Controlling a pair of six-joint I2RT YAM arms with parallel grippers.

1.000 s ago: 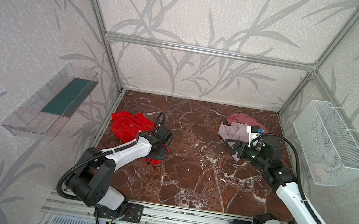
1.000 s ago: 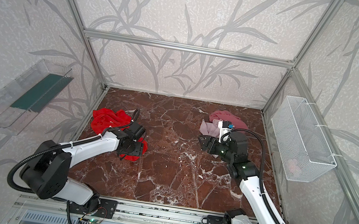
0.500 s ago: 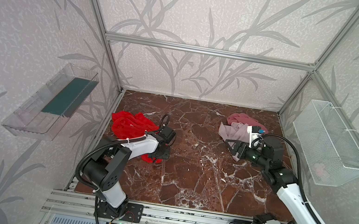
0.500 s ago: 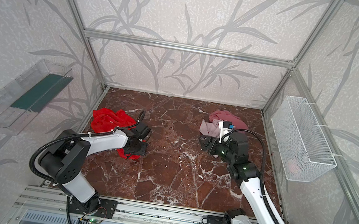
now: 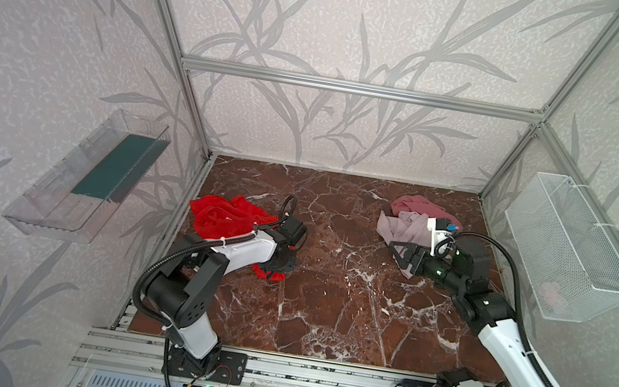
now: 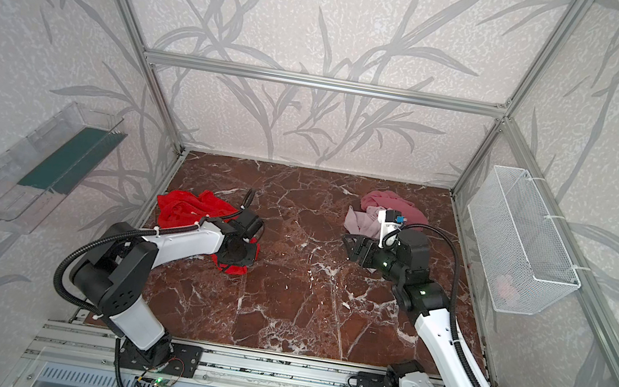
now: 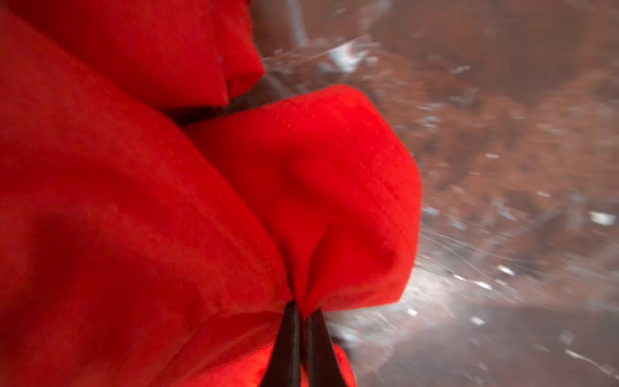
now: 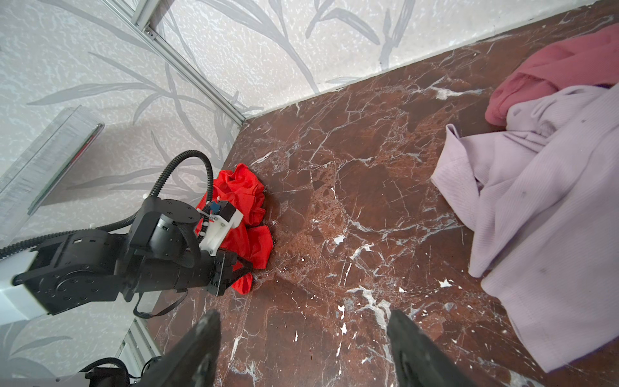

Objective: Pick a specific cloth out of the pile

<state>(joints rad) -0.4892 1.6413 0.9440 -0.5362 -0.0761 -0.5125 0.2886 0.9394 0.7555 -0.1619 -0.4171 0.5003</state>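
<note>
The cloth [image 7: 201,201] is pinched by the left fingers [image 7: 286,345]; right fingers [image 8: 201,348] apart, apparently empty

Brown marble tabletop [image 5: 325,298] — red cloth [image 5: 217,218] left, pink pile [image 5: 405,226] back right.

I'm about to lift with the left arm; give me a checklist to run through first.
1. Left gripper shut on a fold of the bright red thin cloth: ok.
2. Red cloth lying apart from the dusty rose-pink cloth and pale lilac-pink cloth: ok.
3. Right gripper open, empty, away from the red cloth: ok.
4. Grip deep enough to hold through a lift: cannot tell.
</note>
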